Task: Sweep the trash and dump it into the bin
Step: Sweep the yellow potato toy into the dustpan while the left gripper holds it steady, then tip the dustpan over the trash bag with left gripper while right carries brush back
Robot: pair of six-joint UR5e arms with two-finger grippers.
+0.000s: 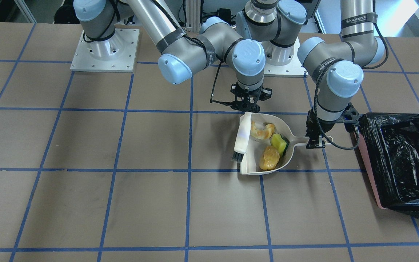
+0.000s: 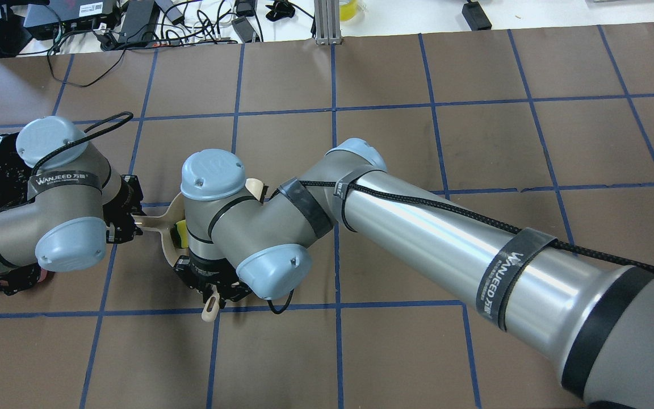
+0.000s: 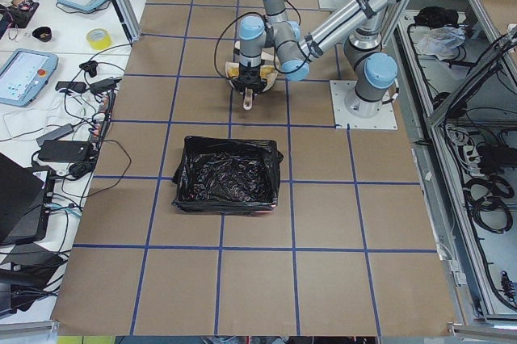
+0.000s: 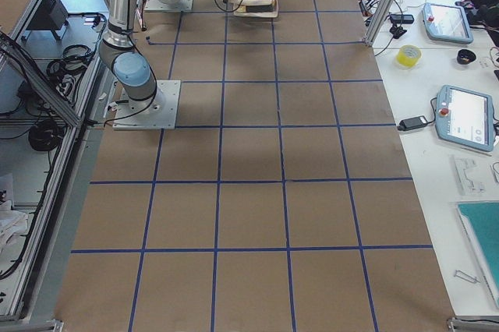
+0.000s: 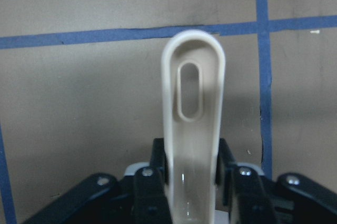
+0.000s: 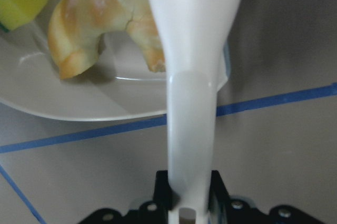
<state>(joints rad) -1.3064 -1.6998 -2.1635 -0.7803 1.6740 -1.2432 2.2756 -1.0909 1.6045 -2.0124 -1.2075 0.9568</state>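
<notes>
All trash (image 1: 269,158) in dustpan (image 1: 255,154): light loose scraps (roll out if tipped early). Its stiff thin handle clenched in left gripper (image 1: 315,141); right gripper (image 1: 246,106) clamped on brush (image 1: 242,136). Carry level to bin (image 1: 366,167), just beside

A robotics lab is shown. Two industrial arms (image 1: 151,18) are bolted through metal plates (image 1: 104,51) onto a desk (image 1: 86,203) covered in brown sheet and marked into squares with blue tape (image 1: 188,203). Teach pendants (image 4: 466,118) and a tape roll (image 4: 408,55) are laid on a white side desk (image 4: 456,71) at the right of the right-side view. Cables and power bricks (image 2: 151,23) are heaped at the upper left of the overhead view, near an aluminium post (image 2: 327,20).
</notes>
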